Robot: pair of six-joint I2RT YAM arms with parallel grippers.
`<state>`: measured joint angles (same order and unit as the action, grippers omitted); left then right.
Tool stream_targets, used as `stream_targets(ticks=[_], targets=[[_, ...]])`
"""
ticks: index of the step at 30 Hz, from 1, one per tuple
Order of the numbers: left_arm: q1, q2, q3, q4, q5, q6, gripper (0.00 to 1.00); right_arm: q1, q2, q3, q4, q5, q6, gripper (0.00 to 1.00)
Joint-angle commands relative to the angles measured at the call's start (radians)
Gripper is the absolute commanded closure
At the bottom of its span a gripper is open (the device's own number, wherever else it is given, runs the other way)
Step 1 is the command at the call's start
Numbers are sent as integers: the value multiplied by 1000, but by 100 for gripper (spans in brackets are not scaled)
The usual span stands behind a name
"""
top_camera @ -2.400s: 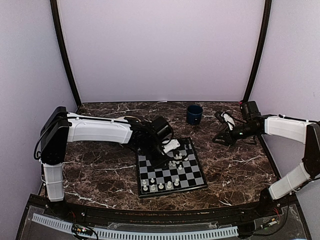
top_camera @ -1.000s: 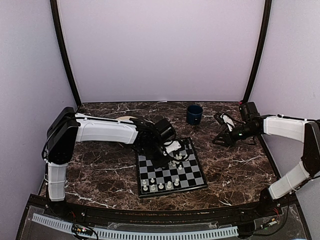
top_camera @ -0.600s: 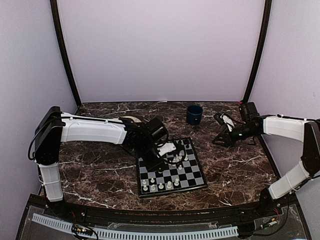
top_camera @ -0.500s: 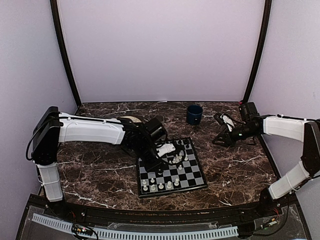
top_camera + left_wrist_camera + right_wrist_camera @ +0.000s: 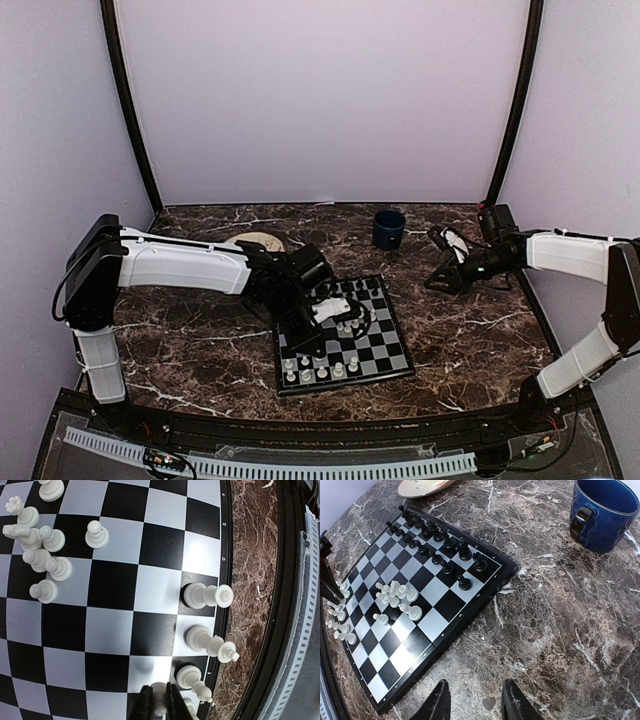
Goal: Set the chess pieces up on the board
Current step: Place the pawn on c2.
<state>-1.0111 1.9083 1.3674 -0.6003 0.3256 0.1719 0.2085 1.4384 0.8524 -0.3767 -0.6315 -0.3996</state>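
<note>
The board [image 5: 382, 346] lies in the middle of the table, also in the left wrist view [image 5: 112, 587] and right wrist view [image 5: 427, 577]. My left gripper [image 5: 310, 340] hangs over its near left part, shut on a cream-white pawn [image 5: 159, 705]. Several white pieces [image 5: 206, 595] stand along the near edge beside it. A cluster of white chess pieces [image 5: 45, 555] stands mid-board. Black chess pieces [image 5: 440, 542] line the far rows. My right gripper [image 5: 441, 276] is open and empty above bare marble right of the board [image 5: 472, 702].
A blue cup [image 5: 389, 228] stands behind the board's right corner, close to the right gripper [image 5: 605, 512]. A round beige plate [image 5: 255, 241] lies at the back left, partly behind the left arm. The table's black front rail [image 5: 295, 605] runs just beyond the board.
My left gripper has moved from the mid-board cluster toward the board's near left, carrying a white pawn. The right arm has stayed still.
</note>
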Motion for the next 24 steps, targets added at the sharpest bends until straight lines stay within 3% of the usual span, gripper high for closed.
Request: stream_targets(ticks=[1,24], targets=[[-10,-30,-12,-18,19,8,99,-4,-2,21,-2,-8,-7,64],[-15,17,-15,10,-13,2,95,-4,-7,17,0,-3,-8,64]])
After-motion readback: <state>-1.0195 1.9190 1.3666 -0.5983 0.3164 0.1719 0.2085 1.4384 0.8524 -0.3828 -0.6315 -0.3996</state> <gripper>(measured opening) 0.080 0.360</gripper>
